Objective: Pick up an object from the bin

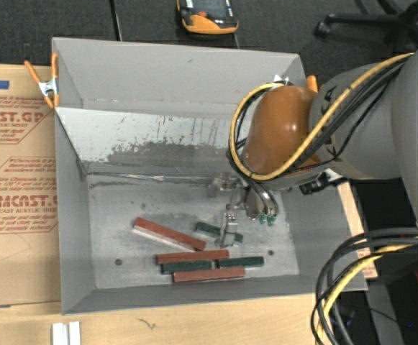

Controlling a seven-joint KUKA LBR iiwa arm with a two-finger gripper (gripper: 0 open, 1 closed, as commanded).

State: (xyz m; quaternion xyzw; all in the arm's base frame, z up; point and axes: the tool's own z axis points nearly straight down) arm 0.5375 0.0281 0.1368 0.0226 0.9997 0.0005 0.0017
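grey scuffed bin (72, 214) holds reddish-brown sticks (169, 234) and dark green sticks (241, 261); the wrist cover (280, 128) is orange.

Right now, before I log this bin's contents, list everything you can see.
Bin: one, grey metal, middle of the view.
Red bars: three, red-brown, bin floor; one tilted alone, two in the front cluster.
Green bars: three, dark green; two in that cluster, one short piece just behind it.
Device: one, orange and black, on the dark floor beyond the bin.
Arm: one, grey, with orange cover and cables, reaching in from the right.
Pincer: one, metal, low in the bin, over the short green piece.
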